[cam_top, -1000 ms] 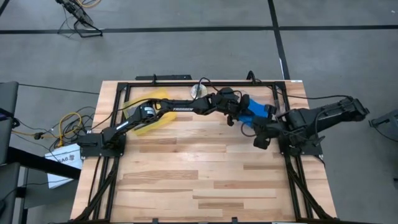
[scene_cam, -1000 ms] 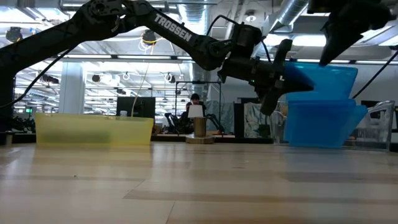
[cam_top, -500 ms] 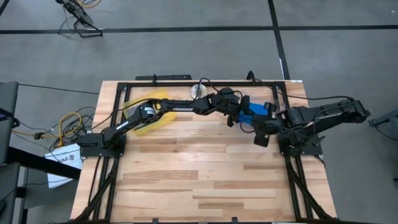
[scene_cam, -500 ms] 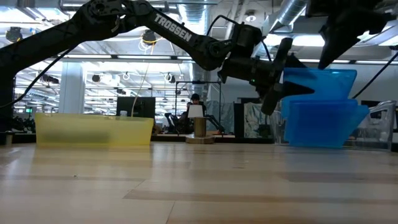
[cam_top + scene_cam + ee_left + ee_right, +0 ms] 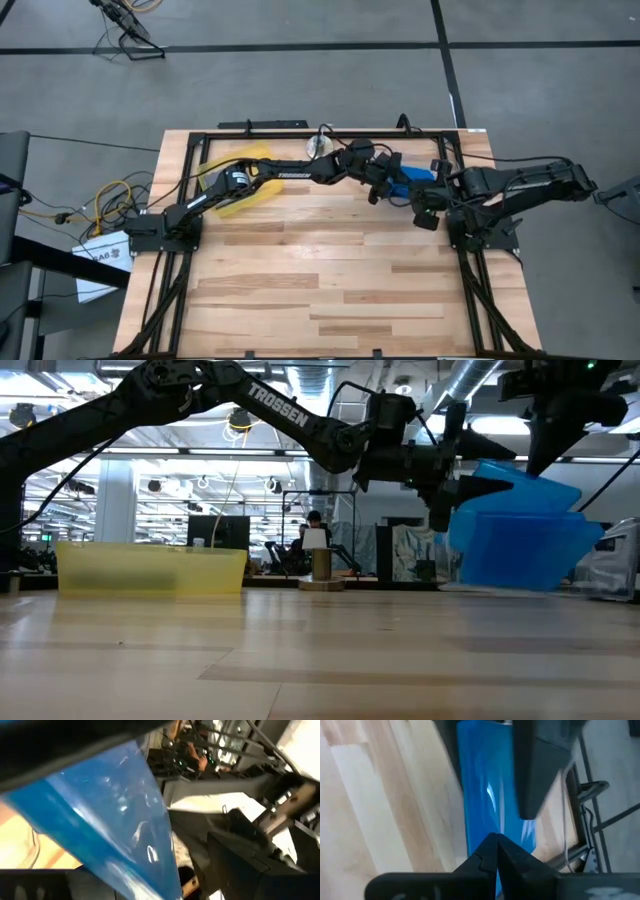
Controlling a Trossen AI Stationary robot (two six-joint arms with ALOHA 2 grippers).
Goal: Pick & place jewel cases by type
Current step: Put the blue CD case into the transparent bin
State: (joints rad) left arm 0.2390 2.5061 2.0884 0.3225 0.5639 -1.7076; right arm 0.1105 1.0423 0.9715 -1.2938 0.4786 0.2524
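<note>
Two bright blue jewel cases sit at the table's far right. The upper one (image 5: 535, 485) lies tilted, its right end lower, on the one below (image 5: 520, 555); from above they show as one blue patch (image 5: 412, 177). My left gripper (image 5: 503, 468) reaches across from the left and is open, one finger above and one below the upper case's left edge (image 5: 115, 820). My right gripper (image 5: 495, 842) is shut and points down over the blue case (image 5: 485, 795), its tip (image 5: 547, 462) just above the case's top. My left gripper's fingers stand apart on either side of the upper blue case's left edge (image 5: 470, 488), coming level from the table's left; I cannot tell whether a finger touches it. My right gripper's shut tip hovers at the case's top face (image 5: 490, 820); I cannot tell whether it touches.
A yellow translucent tray (image 5: 236, 185) stands at the far left, under the left arm (image 5: 150, 568). A small round object (image 5: 320, 146) sits at the far edge. The black frame rails (image 5: 455, 160) run close behind the blue cases. Bare wood (image 5: 320, 280) fills the near half.
My left gripper has opened and let go of the upper blue case. The case has tipped from level, its right end dropping onto the blue case below. My right gripper, still shut, has shifted slightly toward the table's far right.
</note>
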